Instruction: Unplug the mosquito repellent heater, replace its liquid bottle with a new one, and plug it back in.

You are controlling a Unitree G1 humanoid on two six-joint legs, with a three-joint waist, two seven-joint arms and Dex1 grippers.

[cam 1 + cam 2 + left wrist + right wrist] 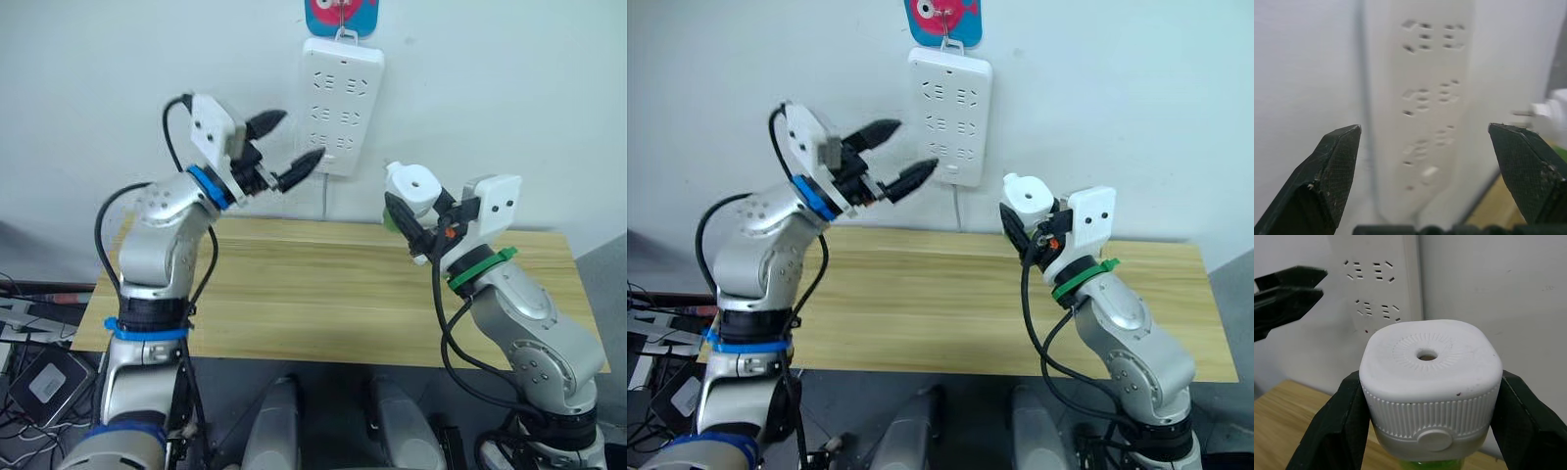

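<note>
From the head camera, the left gripper (pixel 285 147) is raised in front of the white power strip (pixel 340 103) that hangs on the wall, its two black fingers spread apart with nothing between them. The right gripper (pixel 409 227) is held up above the far edge of the wooden table (pixel 323 294), pinching the mosquito repellent heater (pixel 412 188), whose white body stands above the fingers with a sliver of green just under it. The heater is off the strip and well apart from the left gripper.

The left wrist view looks straight along the spread fingers (pixel 1327 171) at the strip's face, showing three groups of socket slots one after another, which the head views give only small. At one edge the heater's plug prongs (pixel 1520 113) stick out toward the strip, apart from it.

The right wrist view shows the heater's top close up: a rounded square cap with a small central hole ringed by fine ribs, a ribbed band and a round button below it, and a green bottle (pixel 1422 464) underneath. Both fingers press against the heater's sides.
</note>
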